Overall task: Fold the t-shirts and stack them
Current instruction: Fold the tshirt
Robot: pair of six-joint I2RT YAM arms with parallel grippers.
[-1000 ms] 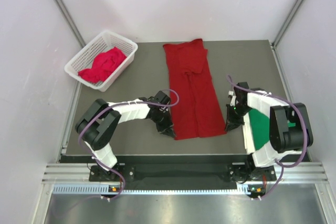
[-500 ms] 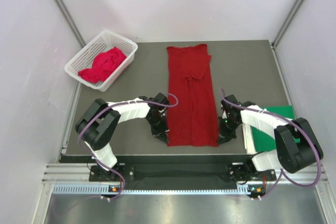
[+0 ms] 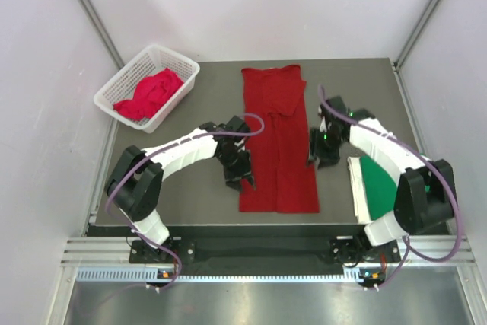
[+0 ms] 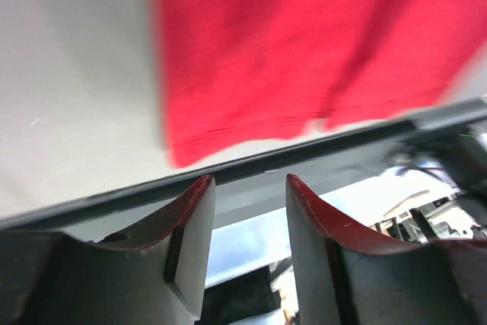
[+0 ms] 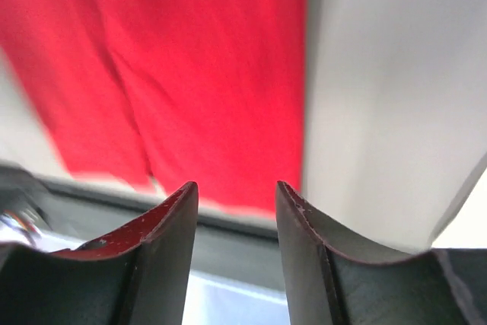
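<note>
A dark red t-shirt (image 3: 278, 142) lies flat down the middle of the table as a long narrow strip, its hem near the front edge. My left gripper (image 3: 243, 182) hovers just off the strip's left edge, open and empty. In the left wrist view its jaws (image 4: 249, 188) stand apart with the red cloth (image 4: 304, 43) beyond them. My right gripper (image 3: 316, 159) hovers at the strip's right edge, also open and empty (image 5: 236, 192), above the red cloth (image 5: 175, 66). A bright green t-shirt (image 3: 384, 180) lies folded at the right. Another pinkish red t-shirt (image 3: 148, 93) is bunched in the basket.
The white lattice basket (image 3: 114, 90) stands at the table's back left corner. The green shirt lies under the right arm's elbow near the right edge. The dark table's front edge (image 3: 228, 224) runs just past the red shirt's hem.
Both grippers were shut on the red shirt's near corners and drew it straight toward the front edge. Now both have opened, let go, and pulled back from the hem.
</note>
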